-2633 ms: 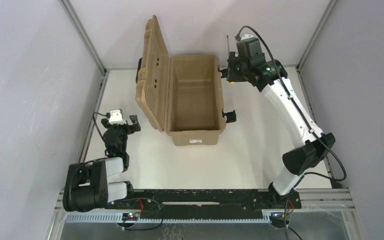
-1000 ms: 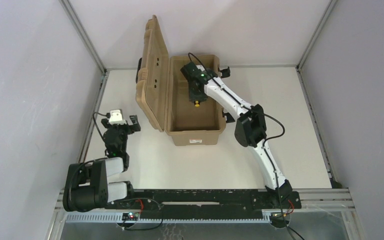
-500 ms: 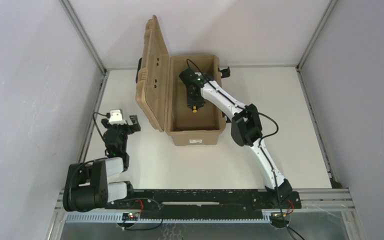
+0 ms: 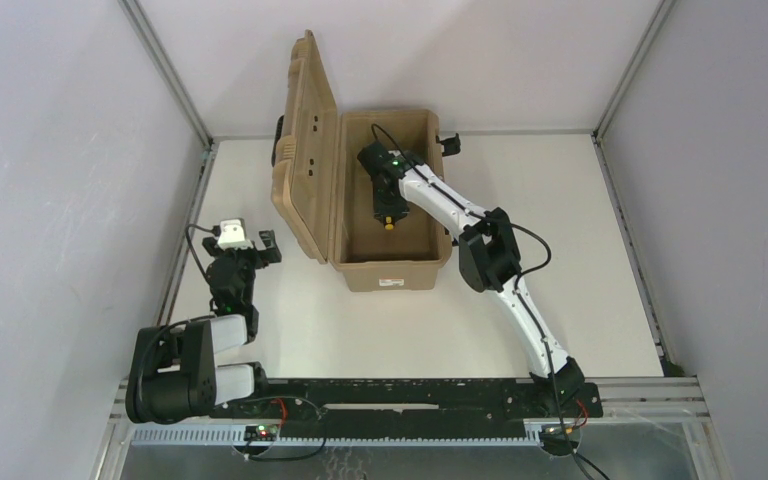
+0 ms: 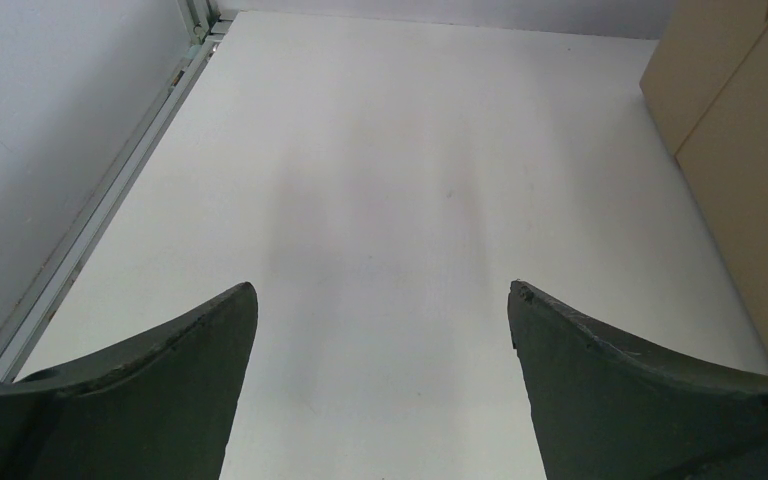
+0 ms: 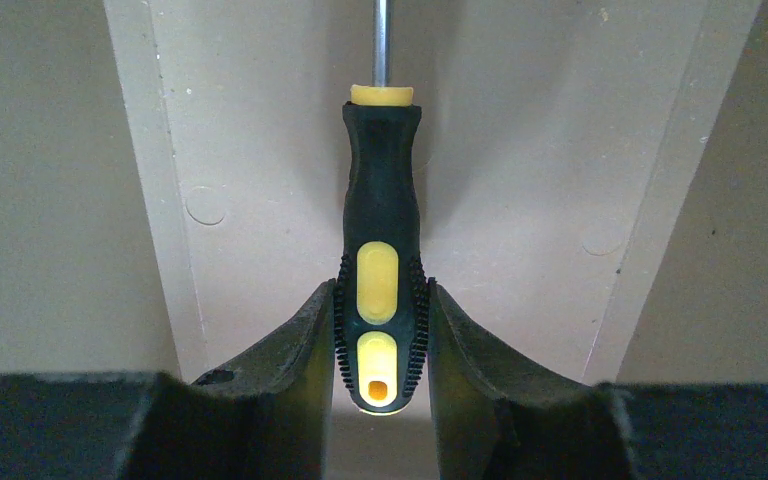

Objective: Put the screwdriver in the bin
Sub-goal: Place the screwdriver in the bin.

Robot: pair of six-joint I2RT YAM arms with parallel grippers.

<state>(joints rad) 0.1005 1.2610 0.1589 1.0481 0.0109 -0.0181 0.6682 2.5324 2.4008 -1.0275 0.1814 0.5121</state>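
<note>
The tan bin stands open at the back middle of the table, its lid raised on the left. My right gripper reaches down inside the bin and is shut on the screwdriver by the butt of its yellow-and-black handle. The thin metal shaft points away from the wrist over the bin's tan floor. A bit of yellow handle shows in the top view. My left gripper is open and empty above the bare white table, left of the bin.
The bin's tan side shows at the right of the left wrist view. A metal frame rail and grey walls bound the table on the left. A black latch sticks out from the bin's right side.
My right arm has swung from the bin's far right corner into the bin with the screwdriver, and in the last second has lowered slightly toward the near end. The left arm has not moved.
</note>
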